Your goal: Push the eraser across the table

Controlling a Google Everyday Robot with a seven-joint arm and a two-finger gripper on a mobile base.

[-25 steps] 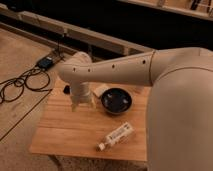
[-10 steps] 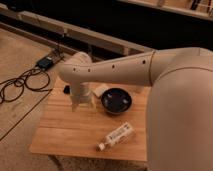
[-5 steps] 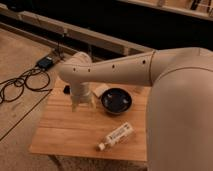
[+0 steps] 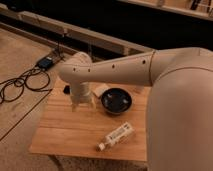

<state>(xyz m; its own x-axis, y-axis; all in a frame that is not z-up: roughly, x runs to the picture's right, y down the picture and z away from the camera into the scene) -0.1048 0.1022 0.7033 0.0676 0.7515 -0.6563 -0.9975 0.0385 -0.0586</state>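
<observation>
Camera view shows the big cream arm reaching down over the low surface of light wooden slats (image 4: 70, 131), with its tool (image 4: 82, 104) well above the boards near the far left corner. The tool is partly open and holds nothing. Just beside it, toward the left edge, a small flat black eraser (image 4: 66, 89) peeks out, mostly hidden by the wrist. It looks light and rigid, likely to skid easily on the wood and to twist if nudged off-centre, so I'd press against the middle of a long side. A dark round bowl (image 4: 116, 101) sits near the far edge, and a white labelled bottle (image 4: 116, 136) lies toward the near edge. Black cables (image 4: 20, 85) trail over the beige carpet (image 4: 20, 120) to the left.
</observation>
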